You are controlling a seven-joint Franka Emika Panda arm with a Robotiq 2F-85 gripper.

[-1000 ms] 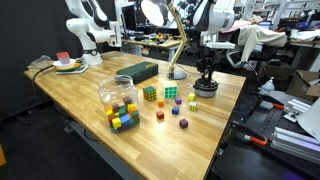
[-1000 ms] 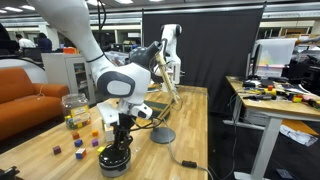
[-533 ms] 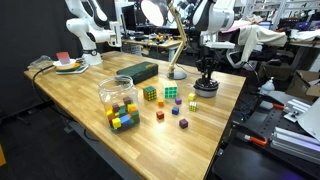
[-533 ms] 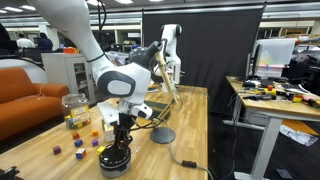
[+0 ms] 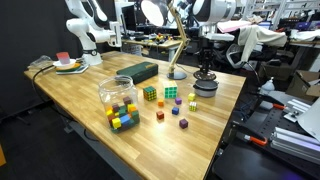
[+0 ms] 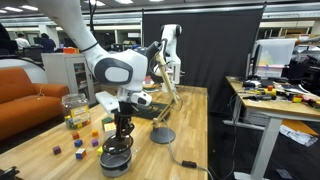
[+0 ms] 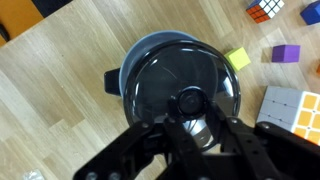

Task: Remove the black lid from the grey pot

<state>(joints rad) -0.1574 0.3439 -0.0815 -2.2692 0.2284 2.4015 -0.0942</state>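
The grey pot (image 5: 205, 89) stands near the table's edge; it also shows in an exterior view (image 6: 115, 163). In the wrist view its grey rim (image 7: 127, 72) shows past the upper left edge of the black lid (image 7: 165, 70), a glossy dark disc with a round knob in the middle. My gripper (image 7: 188, 104) comes straight down over the pot, with one finger on each side of the knob, shut on it. In both exterior views the gripper (image 5: 205, 76) (image 6: 121, 138) hangs just above the pot. The lid (image 6: 117, 148) looks slightly raised off the rim.
A clear jar of coloured cubes (image 5: 118, 97), two puzzle cubes (image 5: 150, 94), a long dark box (image 5: 138, 71) and a desk lamp base (image 5: 176, 73) stand on the table. Small loose cubes (image 7: 238, 58) and a puzzle cube (image 7: 283, 108) lie beside the pot.
The arm has risen a little, and the gripper has come up with the lid's knob between its fingers. The pot has stayed in place.
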